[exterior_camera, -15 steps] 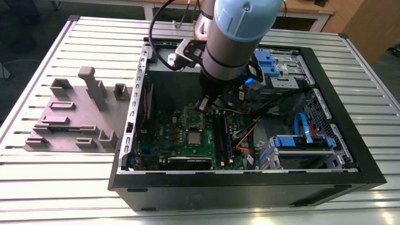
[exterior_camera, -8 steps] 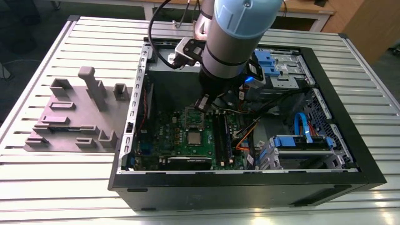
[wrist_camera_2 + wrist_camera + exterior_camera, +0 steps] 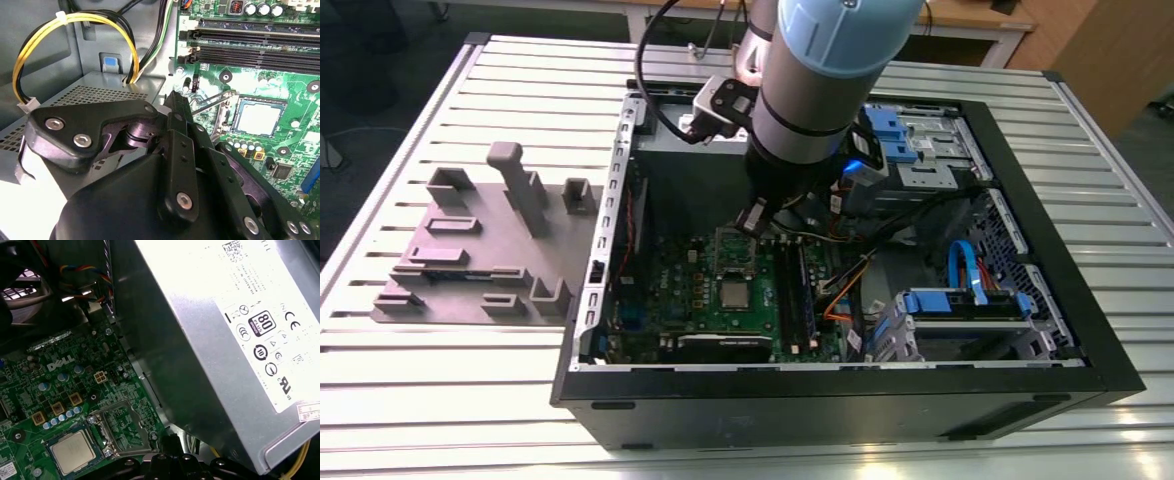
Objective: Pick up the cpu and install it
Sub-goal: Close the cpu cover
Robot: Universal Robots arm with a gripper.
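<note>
A: Where's the gripper?

B: Inside the case, over the motherboard, just beside the socket. It is clenched; nothing shows between its tips.

A: And the cpu?

B: Lying in the socket, it seems, with the retention frame swung up beside it. Judging by that, placing looks done and the lock-down step is still to come.

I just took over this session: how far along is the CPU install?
The cpu already lies in the motherboard socket, whose metal frame stands open beside it. The claw hangs above the board near the power supply, holding nothing visible. Frame closure remains.
</note>
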